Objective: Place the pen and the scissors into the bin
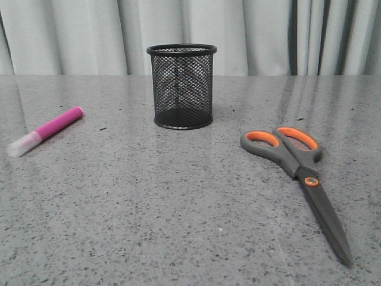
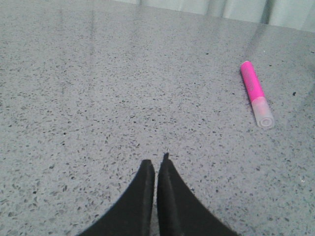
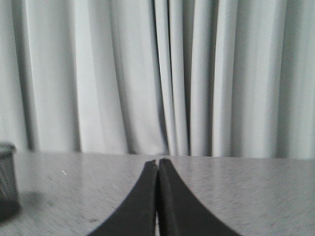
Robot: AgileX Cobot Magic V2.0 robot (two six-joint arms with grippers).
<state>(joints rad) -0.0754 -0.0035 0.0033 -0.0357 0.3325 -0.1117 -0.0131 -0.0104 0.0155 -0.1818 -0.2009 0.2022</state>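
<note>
Black fingers of the left gripper (image 2: 156, 164) are seen pressed together, holding nothing, above bare table; the right gripper (image 3: 157, 164) is likewise closed and empty, aimed toward the curtain. Neither item has been binned. The short magenta-pink pen with whitish cap (image 1: 45, 131) lies at table left, the grey-and-orange-handled scissors (image 1: 297, 173) at right, well apart, with the black wire-mesh cylindrical bin (image 1: 182, 86) upright between, seemingly empty. Both placements are judged outstanding. A speckled grey stone-like tabletop (image 1: 149, 208) and pale pleated curtain (image 1: 268, 30) are noted.

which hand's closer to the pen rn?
Left. The left hand has the pen in its wrist view, apart from it. The right hand sees only the bin and curtain.
</note>
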